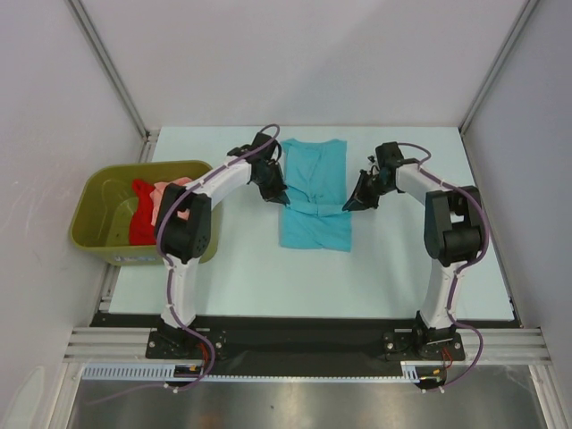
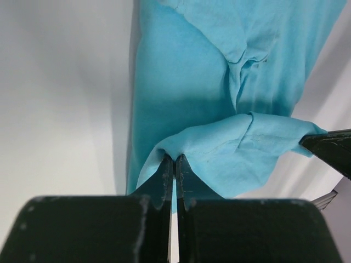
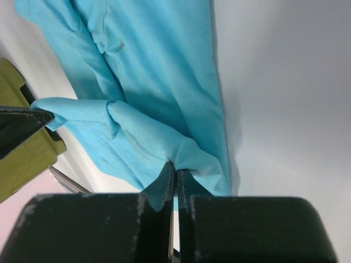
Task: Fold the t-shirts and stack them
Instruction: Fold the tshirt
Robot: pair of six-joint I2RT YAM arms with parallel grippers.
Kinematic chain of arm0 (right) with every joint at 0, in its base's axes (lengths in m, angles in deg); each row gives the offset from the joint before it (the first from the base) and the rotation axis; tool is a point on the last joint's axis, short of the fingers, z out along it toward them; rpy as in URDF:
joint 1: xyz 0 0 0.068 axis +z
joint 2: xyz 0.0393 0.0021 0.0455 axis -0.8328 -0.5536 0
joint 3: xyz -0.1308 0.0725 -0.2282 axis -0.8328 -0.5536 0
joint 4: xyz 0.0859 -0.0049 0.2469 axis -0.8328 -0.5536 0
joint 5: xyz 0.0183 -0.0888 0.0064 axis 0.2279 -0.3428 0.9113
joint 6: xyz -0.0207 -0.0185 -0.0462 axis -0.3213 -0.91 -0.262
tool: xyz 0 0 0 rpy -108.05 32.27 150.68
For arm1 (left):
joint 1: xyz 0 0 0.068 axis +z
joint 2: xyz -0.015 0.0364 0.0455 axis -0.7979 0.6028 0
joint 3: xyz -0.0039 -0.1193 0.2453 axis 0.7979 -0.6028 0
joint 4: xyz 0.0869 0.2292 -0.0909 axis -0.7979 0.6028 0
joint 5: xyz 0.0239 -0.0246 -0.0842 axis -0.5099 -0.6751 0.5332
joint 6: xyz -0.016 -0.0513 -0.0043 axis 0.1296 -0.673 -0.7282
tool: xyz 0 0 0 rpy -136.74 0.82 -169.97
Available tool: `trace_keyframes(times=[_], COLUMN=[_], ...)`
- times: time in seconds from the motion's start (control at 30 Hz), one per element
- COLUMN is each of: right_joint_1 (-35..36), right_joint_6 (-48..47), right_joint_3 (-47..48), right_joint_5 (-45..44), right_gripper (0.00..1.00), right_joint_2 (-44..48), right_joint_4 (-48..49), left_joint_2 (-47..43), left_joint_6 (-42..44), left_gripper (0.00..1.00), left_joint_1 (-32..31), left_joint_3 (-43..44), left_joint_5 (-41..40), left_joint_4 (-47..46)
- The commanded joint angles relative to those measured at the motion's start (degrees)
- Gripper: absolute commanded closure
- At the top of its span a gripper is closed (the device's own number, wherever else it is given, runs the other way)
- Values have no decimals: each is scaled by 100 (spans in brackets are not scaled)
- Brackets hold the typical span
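The turquoise-blue t-shirt [image 1: 315, 192] lies on the table as a long strip, sides folded in. My left gripper [image 1: 280, 198] is shut on its left edge [image 2: 174, 158], and my right gripper [image 1: 349, 204] is shut on its right edge [image 3: 175, 166]. Both hold a lifted fold of the cloth [image 2: 241, 150] stretched between them, above the shirt's middle. The fold also shows in the right wrist view [image 3: 131, 137]. The salmon-pink t-shirt [image 1: 168, 198] and the red t-shirt [image 1: 141, 219] lie bunched in the olive-green tub [image 1: 107, 214] at the left.
The tub stands on the table's left edge, beside my left arm's elbow [image 1: 188, 223]. The pale table [image 1: 402, 268] runs out to the enclosure walls at the back and sides. A black rail [image 1: 304, 332] runs along the near edge.
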Motion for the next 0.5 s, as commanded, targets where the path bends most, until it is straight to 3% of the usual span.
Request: trace_keyframes(times=[0.0, 0.47], right_joint_1=[-68, -147], right_joint_6=[-133, -177], right_joint_3=[264, 967], right_joint_5=[164, 472], right_gripper=[100, 97], right_joint_2=[-33, -692], right_joint_4=[-48, -214], left_joint_2=[61, 412], left_joint_6=[66, 39], left_gripper=[100, 100], left_joint_1=[82, 214], left_joint_3=[325, 720], left_joint_5=[61, 35], left_joint_4=[73, 187])
